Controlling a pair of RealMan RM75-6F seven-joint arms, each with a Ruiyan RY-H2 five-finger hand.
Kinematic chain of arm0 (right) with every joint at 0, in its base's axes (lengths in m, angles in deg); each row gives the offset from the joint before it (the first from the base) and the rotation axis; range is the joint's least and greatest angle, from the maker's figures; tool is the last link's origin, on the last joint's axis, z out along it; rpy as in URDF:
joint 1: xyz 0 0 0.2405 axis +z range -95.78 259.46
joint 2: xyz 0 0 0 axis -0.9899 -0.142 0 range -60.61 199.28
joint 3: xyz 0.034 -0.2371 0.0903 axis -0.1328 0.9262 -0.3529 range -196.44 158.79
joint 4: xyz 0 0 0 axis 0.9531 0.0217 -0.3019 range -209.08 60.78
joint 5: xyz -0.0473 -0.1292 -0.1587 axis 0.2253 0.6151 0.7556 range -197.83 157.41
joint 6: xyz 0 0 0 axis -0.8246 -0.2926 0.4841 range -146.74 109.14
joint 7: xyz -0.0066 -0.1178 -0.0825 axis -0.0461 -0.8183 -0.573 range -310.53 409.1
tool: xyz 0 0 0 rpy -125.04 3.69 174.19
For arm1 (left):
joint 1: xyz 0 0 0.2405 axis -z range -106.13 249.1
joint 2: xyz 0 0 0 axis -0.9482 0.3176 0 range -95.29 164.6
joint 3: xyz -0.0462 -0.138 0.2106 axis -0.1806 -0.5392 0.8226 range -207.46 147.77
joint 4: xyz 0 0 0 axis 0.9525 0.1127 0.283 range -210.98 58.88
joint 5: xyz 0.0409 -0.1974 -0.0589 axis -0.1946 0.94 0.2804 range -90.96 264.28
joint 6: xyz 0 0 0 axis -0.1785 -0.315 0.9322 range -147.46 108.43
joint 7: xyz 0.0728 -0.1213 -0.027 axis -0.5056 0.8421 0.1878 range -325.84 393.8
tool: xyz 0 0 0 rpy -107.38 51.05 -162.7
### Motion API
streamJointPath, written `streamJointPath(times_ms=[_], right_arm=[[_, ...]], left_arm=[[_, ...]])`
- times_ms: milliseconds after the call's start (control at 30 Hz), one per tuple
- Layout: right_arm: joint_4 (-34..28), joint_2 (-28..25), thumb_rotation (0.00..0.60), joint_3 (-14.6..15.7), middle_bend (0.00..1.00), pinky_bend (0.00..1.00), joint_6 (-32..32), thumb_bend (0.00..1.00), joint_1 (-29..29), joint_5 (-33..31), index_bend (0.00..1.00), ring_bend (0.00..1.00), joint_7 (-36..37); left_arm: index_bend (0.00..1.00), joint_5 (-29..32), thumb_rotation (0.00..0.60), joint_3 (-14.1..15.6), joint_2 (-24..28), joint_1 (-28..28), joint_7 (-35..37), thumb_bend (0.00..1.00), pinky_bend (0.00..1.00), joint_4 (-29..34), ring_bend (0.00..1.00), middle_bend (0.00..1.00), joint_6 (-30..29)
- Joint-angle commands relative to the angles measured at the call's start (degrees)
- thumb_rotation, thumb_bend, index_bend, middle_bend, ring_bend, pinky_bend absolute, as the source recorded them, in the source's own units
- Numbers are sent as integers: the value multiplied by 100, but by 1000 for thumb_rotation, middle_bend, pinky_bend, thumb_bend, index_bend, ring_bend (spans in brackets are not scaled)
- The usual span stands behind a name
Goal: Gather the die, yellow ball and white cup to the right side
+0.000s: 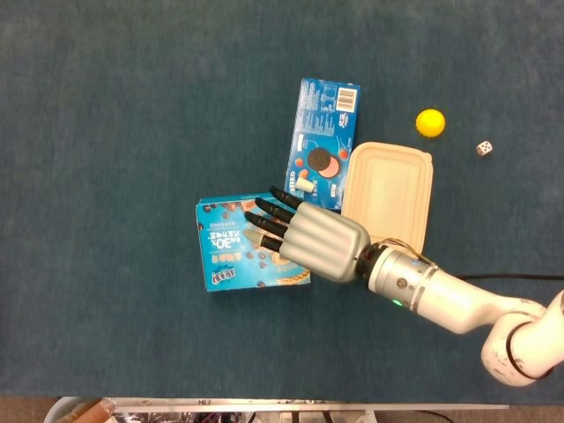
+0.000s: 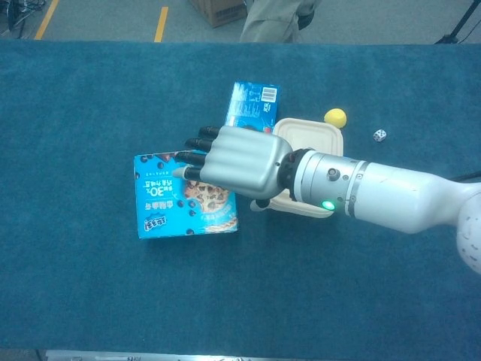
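The small white cup [image 1: 304,185] lies on its side on the Oreo box [image 1: 326,115], just beyond the base of my right hand's fingers. Far to the right, the yellow ball [image 1: 430,122] [image 2: 335,116] and the white die [image 1: 483,148] [image 2: 379,135] rest on the blue cloth. My right hand [image 1: 313,238] [image 2: 240,162] hovers over the right part of the chocolate-chip cookie box [image 1: 229,256] [image 2: 161,207], fingers stretched out and apart, holding nothing. The chest view hides the cup behind the hand. My left hand shows in neither view.
A beige lidded food container [image 1: 392,189] [image 2: 308,135] sits between the Oreo box [image 2: 252,101] and the ball, partly under my right forearm. Blue cloth covers the table all around.
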Motion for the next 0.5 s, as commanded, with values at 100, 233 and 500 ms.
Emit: streamJointPath(times_ms=[100,233,500], right_arm=[[142,150,600,-82,9,76,-39,0,-107,157,0,0,-108],[255,312,600,-164,6,76,-14,0,-159,186,0,0,-234],[412,558,600,-299,5,76,121,0,-161,83,0,0,-540]], left_arm=[[341,6,507,9,25,2,7,293,187,28,329,381,23],[340,-11,504,13,43,11,38,293,187,52,329,380,39],[340,2,504,30,72,-5,75,293,187,69,329,380,46]])
